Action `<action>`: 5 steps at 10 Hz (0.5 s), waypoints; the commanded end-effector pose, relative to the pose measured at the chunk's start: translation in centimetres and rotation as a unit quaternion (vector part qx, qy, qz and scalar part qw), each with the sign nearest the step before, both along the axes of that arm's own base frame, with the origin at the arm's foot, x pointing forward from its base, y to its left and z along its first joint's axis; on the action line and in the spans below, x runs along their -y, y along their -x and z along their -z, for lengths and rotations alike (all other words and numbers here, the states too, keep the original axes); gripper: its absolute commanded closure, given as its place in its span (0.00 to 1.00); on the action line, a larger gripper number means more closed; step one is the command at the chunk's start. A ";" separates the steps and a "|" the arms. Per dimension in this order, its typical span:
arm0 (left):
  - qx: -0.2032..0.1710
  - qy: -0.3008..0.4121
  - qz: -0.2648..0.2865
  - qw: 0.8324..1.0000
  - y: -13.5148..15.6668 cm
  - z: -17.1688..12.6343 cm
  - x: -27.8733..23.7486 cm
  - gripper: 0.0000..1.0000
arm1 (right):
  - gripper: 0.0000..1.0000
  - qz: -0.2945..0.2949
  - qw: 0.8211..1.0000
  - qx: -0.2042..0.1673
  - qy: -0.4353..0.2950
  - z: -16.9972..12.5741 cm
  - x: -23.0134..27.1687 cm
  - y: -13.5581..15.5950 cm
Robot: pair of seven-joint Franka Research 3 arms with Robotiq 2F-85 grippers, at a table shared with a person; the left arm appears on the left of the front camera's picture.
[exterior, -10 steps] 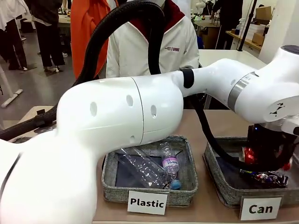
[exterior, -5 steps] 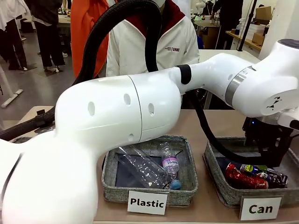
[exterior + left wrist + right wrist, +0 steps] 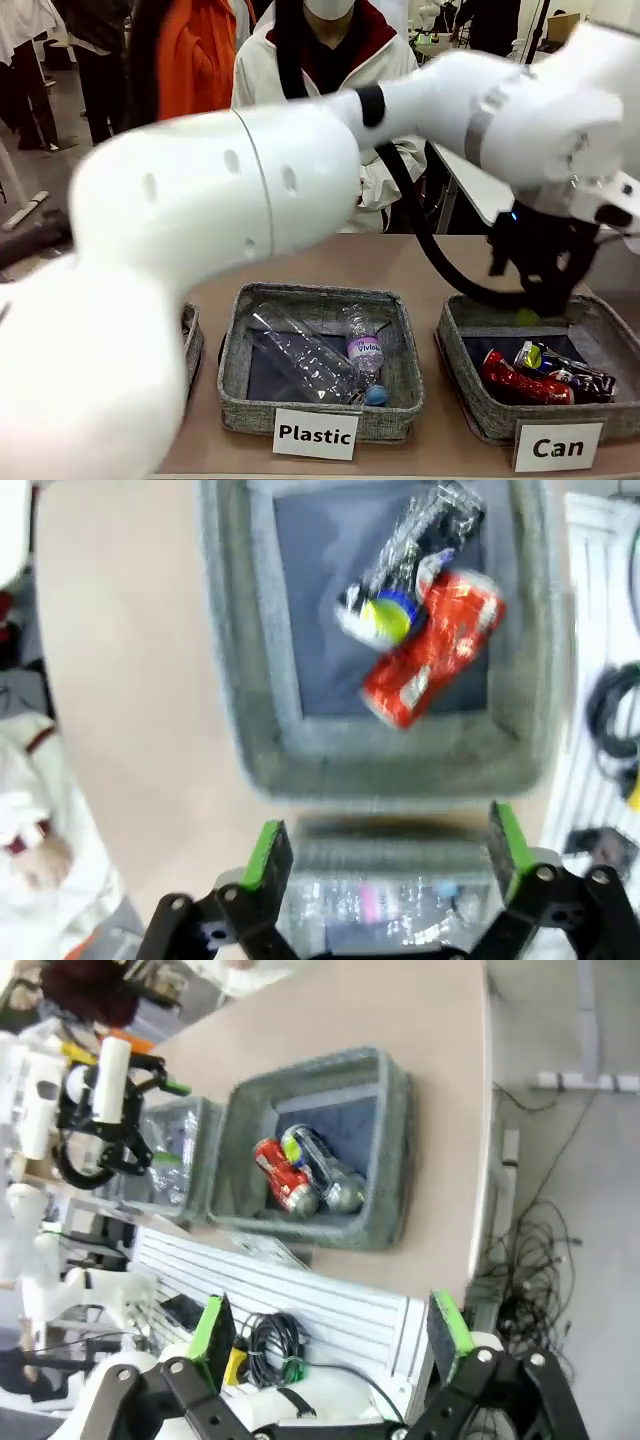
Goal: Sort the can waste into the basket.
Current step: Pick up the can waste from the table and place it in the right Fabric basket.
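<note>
Two cans lie side by side in the grey "Can" basket (image 3: 462,390) at the front right: a crushed red can (image 3: 518,381) and a dark can (image 3: 562,369) with a coloured logo. My left arm reaches across the table, and its gripper (image 3: 535,308) hangs open and empty a little above the basket's back edge. From the left wrist, the red can (image 3: 430,652) and dark can (image 3: 408,572) rest in the basket (image 3: 262,680) beyond the left gripper (image 3: 385,848). My right gripper (image 3: 330,1325) is open and empty, high off the table's side, looking down on the basket (image 3: 395,1110).
The "Plastic" basket (image 3: 238,385) with clear bottles (image 3: 315,360) stands at the front middle, and a third basket's corner (image 3: 190,335) shows at the left. A person in a white jacket (image 3: 330,90) stands across the table. My left arm's big white links block much of the front view.
The left gripper opened over the "Can" basket, left the red can lying beside the dark can, and has risen away from them.
</note>
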State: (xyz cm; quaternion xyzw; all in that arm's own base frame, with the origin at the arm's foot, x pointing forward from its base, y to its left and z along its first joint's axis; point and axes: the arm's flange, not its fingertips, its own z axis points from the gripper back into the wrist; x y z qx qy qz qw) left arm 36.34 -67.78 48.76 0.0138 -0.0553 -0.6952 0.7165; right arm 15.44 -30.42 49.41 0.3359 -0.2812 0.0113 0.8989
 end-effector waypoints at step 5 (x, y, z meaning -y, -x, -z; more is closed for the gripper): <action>-0.082 0.018 -0.154 0.985 0.5 -5.8 -27.3 0.00 | 0.00 -0.147 0.987 0.052 -0.024 -1.4 -16.8 -13.6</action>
